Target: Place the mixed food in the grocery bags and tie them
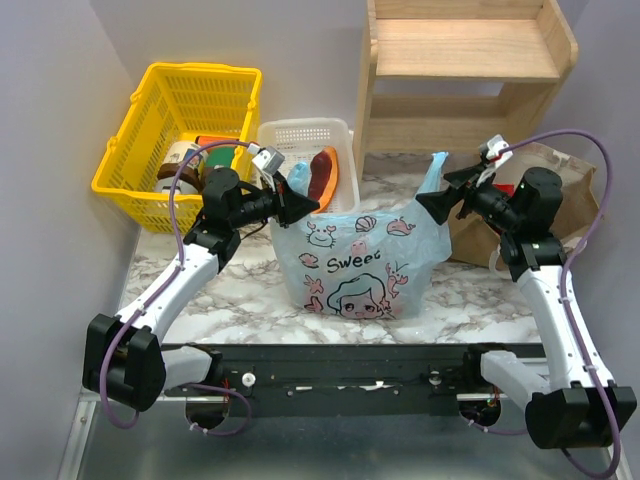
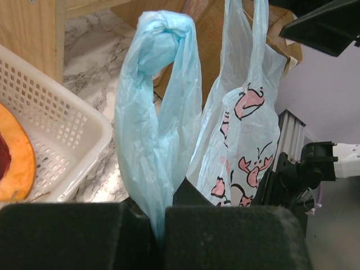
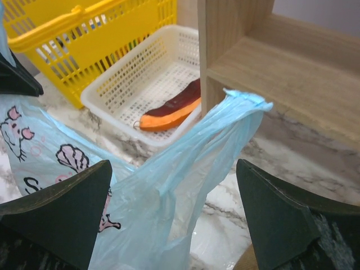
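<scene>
A light-blue cartoon-print bag stands mid-desk. The left end effector is clamped on its left handle. The right end effector is spread wide, the right handle between its fingers.
</scene>
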Tool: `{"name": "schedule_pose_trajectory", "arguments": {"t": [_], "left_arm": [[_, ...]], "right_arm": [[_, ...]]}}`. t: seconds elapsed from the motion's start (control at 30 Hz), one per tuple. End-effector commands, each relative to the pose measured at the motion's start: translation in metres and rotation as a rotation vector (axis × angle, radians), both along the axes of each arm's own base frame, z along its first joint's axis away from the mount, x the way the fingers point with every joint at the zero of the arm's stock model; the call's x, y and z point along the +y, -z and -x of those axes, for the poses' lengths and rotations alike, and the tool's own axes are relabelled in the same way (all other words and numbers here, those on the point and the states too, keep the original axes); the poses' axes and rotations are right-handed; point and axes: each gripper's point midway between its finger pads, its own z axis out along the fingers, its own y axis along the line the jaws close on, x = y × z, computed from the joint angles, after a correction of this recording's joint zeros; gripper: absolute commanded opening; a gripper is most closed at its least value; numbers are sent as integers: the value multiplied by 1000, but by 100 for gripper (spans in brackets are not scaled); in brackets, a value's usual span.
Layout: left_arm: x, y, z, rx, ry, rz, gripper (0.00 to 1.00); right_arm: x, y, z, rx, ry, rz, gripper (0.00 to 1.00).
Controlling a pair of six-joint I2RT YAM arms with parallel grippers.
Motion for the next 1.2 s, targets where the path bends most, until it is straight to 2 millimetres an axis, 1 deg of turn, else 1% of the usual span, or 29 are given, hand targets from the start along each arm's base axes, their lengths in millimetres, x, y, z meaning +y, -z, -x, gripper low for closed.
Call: {"name": "schedule_pose_trajectory", "arguments": {"t": [0.0, 0.07, 0.1, 0.13, 0.17, 0.3, 0.33, 0.37, 0.43, 0.53, 0.63, 0.73, 0.77, 0.8, 0.83, 0.87, 0.9, 0.97, 1.03, 1.1, 1.13, 1.17], "left_arm": [[1, -3, 8, -29, 30, -2, 0], [0, -3, 8, -28, 30, -3, 0], [0, -2, 7, -28, 30, -4, 0], [0, -2, 7, -27, 30, -3, 0], [0, -1, 8, -24, 33, -4, 0], [0, -2, 8, -24, 34, -2, 0], [0, -2, 8, -25, 34, -2, 0], [0, -2, 8, -24, 34, -1, 0], [-1, -2, 8, -27, 37, 4, 0], [-1, -4, 10, -31, 44, 11, 0], [-2, -4, 11, -31, 53, 15, 0], [-2, -4, 11, -28, 56, 17, 0], [-2, -3, 11, -30, 57, 17, 0], [-2, -4, 11, -30, 57, 17, 0], [-2, -4, 12, -34, 56, 15, 0], [-2, -3, 12, -37, 56, 13, 0], [-1, -5, 12, -43, 55, 14, 0], [-1, -5, 12, -44, 55, 13, 0], [-2, -4, 12, -41, 58, 13, 0], [-3, -3, 12, -35, 65, 16, 0], [-3, -4, 12, -34, 67, 17, 0], [-3, -3, 13, -35, 68, 17, 0]], "right_arm": [[10, 10, -2, -7, -82, -13, 100], [17, 13, 0, 12, -132, -44, 100], [20, 20, 1, 32, -153, -56, 100], [25, 18, 5, 17, -204, -65, 100], [28, 21, 5, 35, -217, -82, 100], [34, 44, 5, 88, -266, -125, 99], [37, 54, 9, 115, -289, -140, 98], [38, 53, 9, 110, -295, -151, 98], [37, 62, 6, 132, -281, -153, 95], [30, 74, -3, 148, -215, -135, 96], [27, 77, -8, 143, -191, -130, 99], [25, 77, -19, 132, -166, -137, 100], [22, 80, -23, 134, -141, -127, 100], [18, 75, -27, 120, -113, -111, 100], [8, 77, -36, 121, -35, -89, 100], [4, 80, -36, 122, -8, -66, 100], [-1, 73, -35, 94, 20, -56, 100], [-4, 72, -36, 91, 48, -58, 100], [4, 72, -34, 107, -11, -66, 100], [12, 76, -31, 147, -67, -91, 100], [19, 83, -30, 184, -124, -108, 100], [23, 83, -29, 196, -150, -129, 100]]}}
